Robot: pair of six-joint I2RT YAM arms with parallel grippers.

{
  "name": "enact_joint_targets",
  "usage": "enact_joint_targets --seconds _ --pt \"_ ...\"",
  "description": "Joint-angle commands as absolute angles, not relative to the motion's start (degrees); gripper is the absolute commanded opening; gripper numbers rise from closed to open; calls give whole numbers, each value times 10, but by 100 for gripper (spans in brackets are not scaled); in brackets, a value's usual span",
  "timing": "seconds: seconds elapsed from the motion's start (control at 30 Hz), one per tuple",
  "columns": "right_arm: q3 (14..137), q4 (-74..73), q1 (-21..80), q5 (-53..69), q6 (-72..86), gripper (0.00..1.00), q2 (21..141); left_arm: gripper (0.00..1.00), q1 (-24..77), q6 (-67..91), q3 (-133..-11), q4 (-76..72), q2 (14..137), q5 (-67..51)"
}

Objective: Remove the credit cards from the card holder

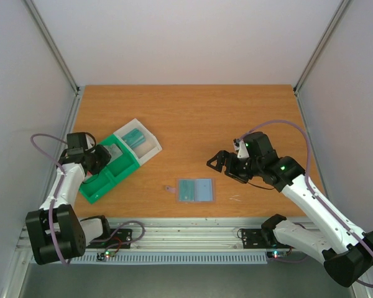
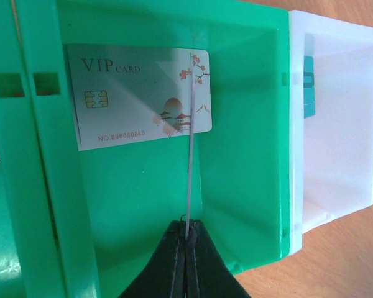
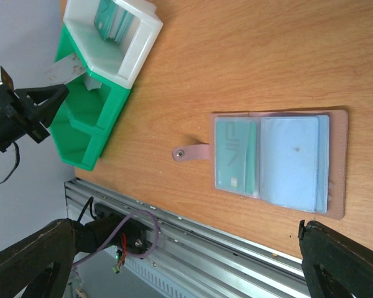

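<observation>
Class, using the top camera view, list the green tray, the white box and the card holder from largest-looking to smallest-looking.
1. green tray, clearly largest.
2. white box and card holder look nearly alike. The box is perhaps slightly bigger, but they are too close to rank.

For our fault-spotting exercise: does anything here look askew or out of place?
Only slightly: the VIP card sits crooked in the green tray, not square to its walls. The left gripper pinches a second card edge-on over the same compartment.

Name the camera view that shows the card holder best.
Right wrist: the card holder lies open and large, a teal card visible in one pocket. Top external shows it small; left wrist misses it.
</observation>
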State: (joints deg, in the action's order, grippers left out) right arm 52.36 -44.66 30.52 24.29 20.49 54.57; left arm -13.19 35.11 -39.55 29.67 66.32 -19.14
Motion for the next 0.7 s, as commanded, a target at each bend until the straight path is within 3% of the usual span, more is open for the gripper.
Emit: enact_joint_targets --seconds 0.0,0.47,0.67 --pt "537 -453 303 227 195 98 540 0 -137 342 -408 244 683 -198" --pt "544 -457 303 215 189 98 545 0 -137 338 -423 226 729 -177" --pt "544 -457 303 215 188 98 546 5 -137 335 -435 237 741 -157"
